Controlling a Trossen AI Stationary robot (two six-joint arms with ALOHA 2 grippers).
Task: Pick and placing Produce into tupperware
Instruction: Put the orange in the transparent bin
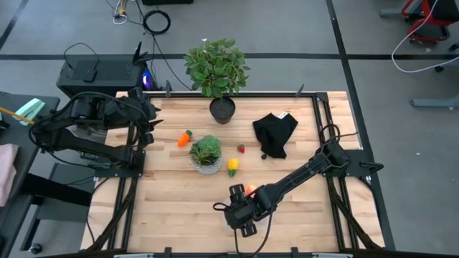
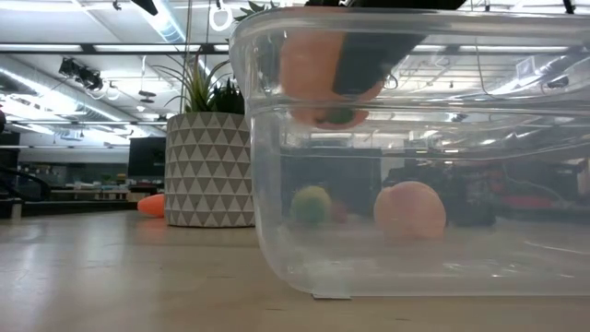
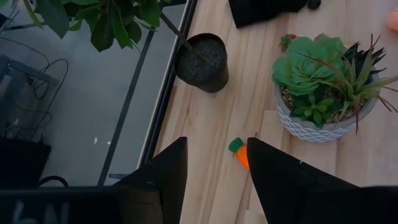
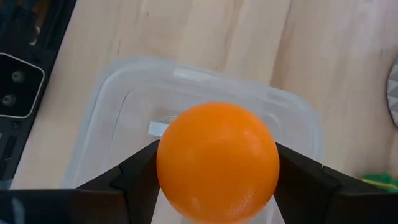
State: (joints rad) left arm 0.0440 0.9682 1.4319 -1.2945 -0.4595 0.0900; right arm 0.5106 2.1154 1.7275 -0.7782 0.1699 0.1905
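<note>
My right gripper (image 1: 244, 221) hangs near the table's front edge, shut on an orange ball (image 4: 217, 162) over the clear tupperware (image 4: 124, 93), which stands on the table. In the low view the ball (image 2: 318, 78) shows at the level of the tupperware's rim (image 2: 415, 28). An orange carrot (image 1: 186, 137), a strawberry (image 1: 242, 148), a yellow piece (image 1: 233, 166) and a peach-coloured piece (image 1: 250, 189) lie on the table. My left gripper (image 3: 217, 180) waits open above the table's left side, with the carrot (image 3: 239, 154) below it. My right gripper pinches the orange ball between its two fingers (image 4: 140, 171), one on each of two opposite sides of the ball (image 4: 168, 165). The fingers come from above, slanting down. The ball is lifted clear, above the tupperware's bottom (image 4: 158, 127).
A succulent in a white pot (image 1: 206, 154) stands mid-table, a black pot with a tall plant (image 1: 222, 107) at the far edge, and a black cloth (image 1: 276, 132) to the far right. Bare wood lies left of the tupperware.
</note>
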